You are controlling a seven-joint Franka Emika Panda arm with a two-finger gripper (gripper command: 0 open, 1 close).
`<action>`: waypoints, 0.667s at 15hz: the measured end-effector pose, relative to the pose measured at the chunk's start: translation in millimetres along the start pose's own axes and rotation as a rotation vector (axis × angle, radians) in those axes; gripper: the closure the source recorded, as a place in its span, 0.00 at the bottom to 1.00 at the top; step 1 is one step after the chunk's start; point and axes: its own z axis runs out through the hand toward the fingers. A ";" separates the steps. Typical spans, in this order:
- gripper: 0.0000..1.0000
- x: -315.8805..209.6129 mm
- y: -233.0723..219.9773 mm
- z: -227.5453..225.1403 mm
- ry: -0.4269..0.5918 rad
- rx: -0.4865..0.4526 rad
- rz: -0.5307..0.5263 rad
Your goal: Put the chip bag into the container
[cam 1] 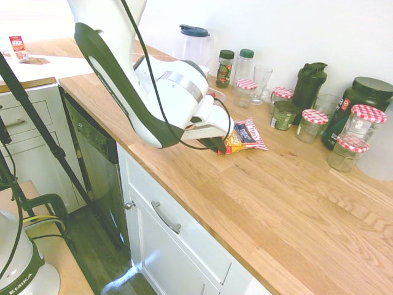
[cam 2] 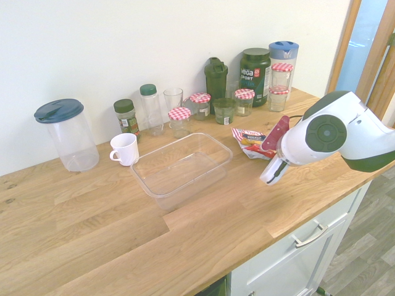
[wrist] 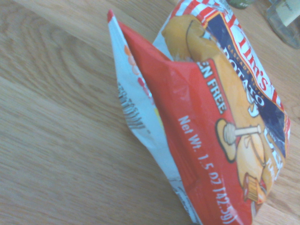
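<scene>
Jaws of the Franka gripper (cam 1: pixel 216 144) are down at the Tim's potato chip bag (cam 1: pixel 244 136), but whether they stand open or have closed on it, I cannot tell. The bag is on the wooden surface (cam 2: pixel 117 228), outside the clear rectangular plastic container (cam 2: pixel 179 176); in the second exterior view it lies just beyond the container's right end. The wrist view shows its red and yellow front, dark blue patch and red-white stripes, with a crease across it and the pale back showing along one edge. From that same second exterior side, a white mug (cam 2: pixel 124 150) is just beside the container's far left corner, and a clear pitcher with a dark blue lid (cam 2: pixel 74 135) is farther left. Behind the container and bag are glass jars with red-checked lids (cam 2: pixel 180 122), a dark shaker bottle (cam 2: pixel 216 86) and a black Vega Sport tub (cam 2: pixel 253 77).
</scene>
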 end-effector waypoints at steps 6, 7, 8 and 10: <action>1.00 8.4 4.0 0.6 -0.054 0.031 0.077; 1.00 10.3 2.7 -1.1 -0.070 0.044 0.088; 1.00 13.6 -0.2 -4.6 -0.083 0.061 0.096; 1.00 24.5 -7.3 -16.3 -0.087 0.094 0.110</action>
